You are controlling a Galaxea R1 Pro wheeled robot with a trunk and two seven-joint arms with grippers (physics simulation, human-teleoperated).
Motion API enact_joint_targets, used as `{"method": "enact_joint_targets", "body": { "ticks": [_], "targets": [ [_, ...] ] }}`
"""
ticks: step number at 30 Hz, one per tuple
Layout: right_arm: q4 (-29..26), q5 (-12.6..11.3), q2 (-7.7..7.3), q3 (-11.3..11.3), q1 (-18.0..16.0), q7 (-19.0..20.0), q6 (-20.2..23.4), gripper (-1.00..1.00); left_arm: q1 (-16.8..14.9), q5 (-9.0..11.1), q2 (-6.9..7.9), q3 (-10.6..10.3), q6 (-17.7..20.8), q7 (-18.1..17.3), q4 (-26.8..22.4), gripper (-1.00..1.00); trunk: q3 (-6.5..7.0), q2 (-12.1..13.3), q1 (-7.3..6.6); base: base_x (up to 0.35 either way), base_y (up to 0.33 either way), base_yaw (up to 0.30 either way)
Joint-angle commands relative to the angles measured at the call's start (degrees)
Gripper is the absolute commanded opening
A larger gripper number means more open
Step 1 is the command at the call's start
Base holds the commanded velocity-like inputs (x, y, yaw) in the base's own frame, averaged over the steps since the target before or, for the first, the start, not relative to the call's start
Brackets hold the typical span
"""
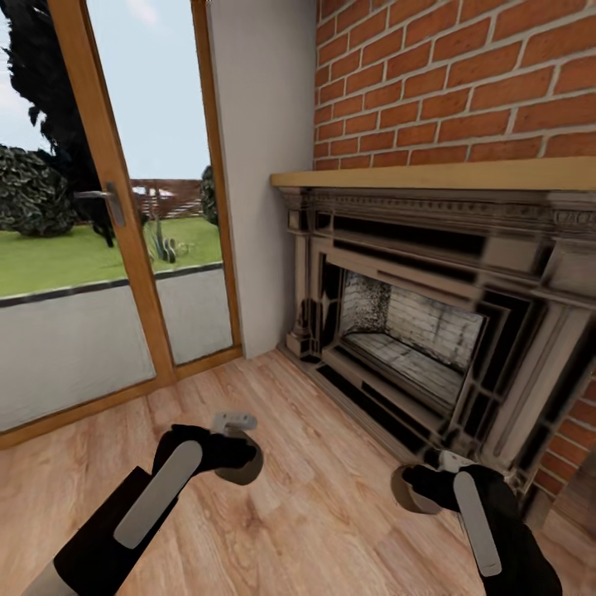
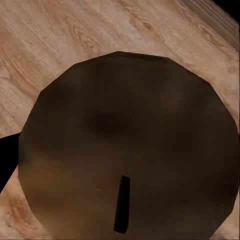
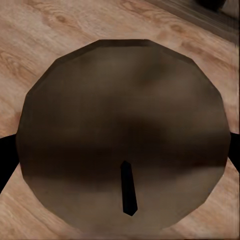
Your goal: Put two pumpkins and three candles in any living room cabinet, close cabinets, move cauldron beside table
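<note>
Seen end-on in the left wrist view, a stubby beige-brown candle [image 2: 125, 145] with a small dark wick hangs over the wood floor. In the head view my left gripper [image 1: 240, 459] is shut on this candle [image 1: 251, 472], low and left of centre. A second candle [image 3: 125, 135] of the same look faces the right wrist camera, dark finger tips [image 3: 4, 160] showing at its sides. My right gripper [image 1: 418, 488] is shut on that candle [image 1: 403, 490], close to the fireplace base. The pumpkins, cabinet, table and cauldron are out of view.
An ornate stone fireplace [image 1: 430, 331] with a pale wood mantel stands ahead on the right under a red brick chimney [image 1: 463, 83]. A wood-framed glass door [image 1: 116, 248] to a garden is on the left. Light plank floor [image 1: 314, 463] lies below both arms.
</note>
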Motion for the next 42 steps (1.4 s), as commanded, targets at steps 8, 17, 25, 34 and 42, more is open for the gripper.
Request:
{"method": "enact_joint_targets", "body": {
  "ticks": [8, 17, 25, 34, 42],
  "targets": [
    [2.6, -0.7, -2.3, -0.9, -0.1, -0.5, 0.1, -1.0, -0.9, 0.6, -0.91, -0.2, 0.1, 0.2, 8.5, -1.0, 1.79, 3.2, -1.77, 0.0, 0.0, -0.267],
    [5.3, -0.6, -2.8, -0.7, -0.1, -0.5, 0.1, -1.0, -2.8, 0.4, -2.91, -0.3, 0.1, 0.0, 17.3, -1.0, 3.88, 6.8, -3.75, 0.0, 0.0, -0.252],
    [6.3, -0.6, -2.81, -0.2, -0.1, -0.5, 0.1, -1.0, -4.5, 0.3, -4.2, -0.4, 0.1, -1.5, 23.4, -1.0, 5.74, 10.0, -5.5, 0.0, 0.0, -0.249],
    [7.2, -0.5, -2.81, -0.1, -0.2, -0.5, 0.1, -1.0, -4.8, 0.3, -4.61, -0.6, 0.1, -1.6, 24.3, -1.0, 7.83, 13.6, -7.48, 0.0, 0.0, -0.248],
    [7.7, -0.5, -2.81, -0.1, -0.2, -0.5, 0.1, -1.0, -4.8, 0.3, -4.89, -4.4, 0.1, -1.7, 24.4, -1.0, 9.68, 16.8, -9.24, 0.0, 0.0, -0.248]
  ]
}}
